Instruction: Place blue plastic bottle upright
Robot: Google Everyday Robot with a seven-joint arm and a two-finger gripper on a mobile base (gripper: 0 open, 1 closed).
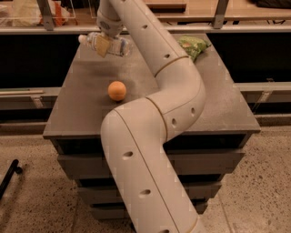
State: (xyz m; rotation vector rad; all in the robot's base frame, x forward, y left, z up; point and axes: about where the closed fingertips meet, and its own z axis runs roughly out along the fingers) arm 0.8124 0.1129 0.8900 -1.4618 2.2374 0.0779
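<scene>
The blue plastic bottle (109, 44) is a small clear bottle with a white cap and a pale label. It hangs roughly level above the far left part of the grey table (91, 100), its cap pointing left. My gripper (103, 44) is shut on the bottle around its middle and holds it off the table top. My white arm runs from the bottom of the view up over the table to the gripper.
An orange ball (117, 90) lies on the table in front of the held bottle. A green snack bag (193, 46) lies at the far right corner. A shelf rail with posts (218, 13) runs behind the table.
</scene>
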